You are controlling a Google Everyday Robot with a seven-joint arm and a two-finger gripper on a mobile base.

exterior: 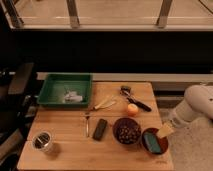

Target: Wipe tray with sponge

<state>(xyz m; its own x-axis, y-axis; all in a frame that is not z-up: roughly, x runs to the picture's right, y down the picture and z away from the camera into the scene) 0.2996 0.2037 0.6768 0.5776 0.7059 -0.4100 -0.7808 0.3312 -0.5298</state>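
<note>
Sponge (152,142), a small teal-blue block, lies inside a dark round bowl (144,148) at the front right of the wooden table (70,152). The green tray (46,93) stands at the back left corner of the table, well apart from the sponge, and a small crumpled whitish thing (74,96) lies in it. The gripper (165,130), on a white arm that comes in from the right side, hovers just beside the right rim of the sponge's bowl. Its fingers stand apart and hold nothing.

Left of this bowl is a second dark bowl (116,131) with small dark round pieces. Near it lie a black bar (100,128), a fork (87,124) and an orange fruit (132,109). A metal cup (42,141) stands at the front left corner.
</note>
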